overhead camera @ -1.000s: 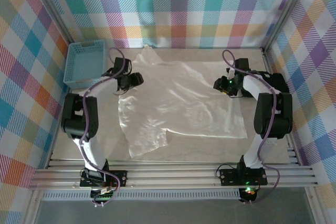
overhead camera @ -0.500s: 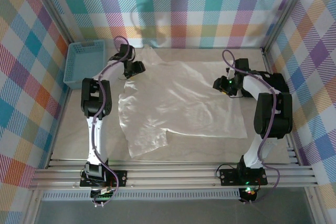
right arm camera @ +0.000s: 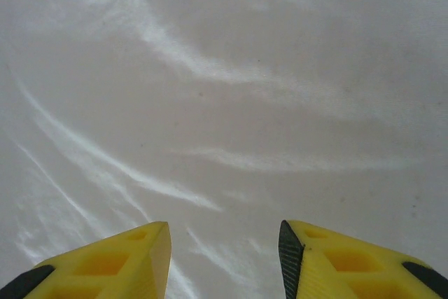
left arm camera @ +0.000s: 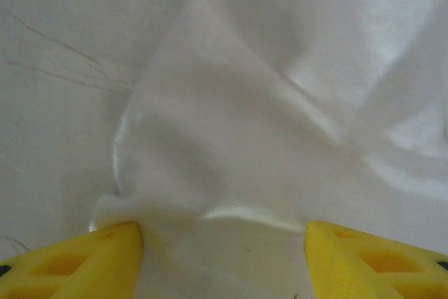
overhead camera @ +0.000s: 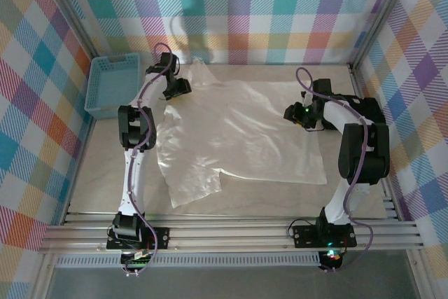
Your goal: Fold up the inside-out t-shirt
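Left tool (overhead camera: pixel 178 89) has reached farther out, to the shirt corner just beside the blue basket (overhead camera: pixel 115 58), jaws wide over a hemmed fold. Right tool (overhead camera: pixel 294 113), well right of the basket, is half-parted and empty. The inside-out t-shirt (overhead camera: pixel 238 138) (white, thin, creased) lies spread on the bench (overhead camera: pixel 91 187) right of the basket. It is probably light and limp, best pinched at a stitched edge.

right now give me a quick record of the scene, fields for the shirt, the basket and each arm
garment: white t-shirt spread on the table, wrinkled, not yet folded
container: blue basket at the far left, apart from the shirt
left arm: left tool at the shirt's far left corner, jaws open, a cloth edge lying between them
right arm: right tool over the shirt's right side, jaws open, gripping nothing
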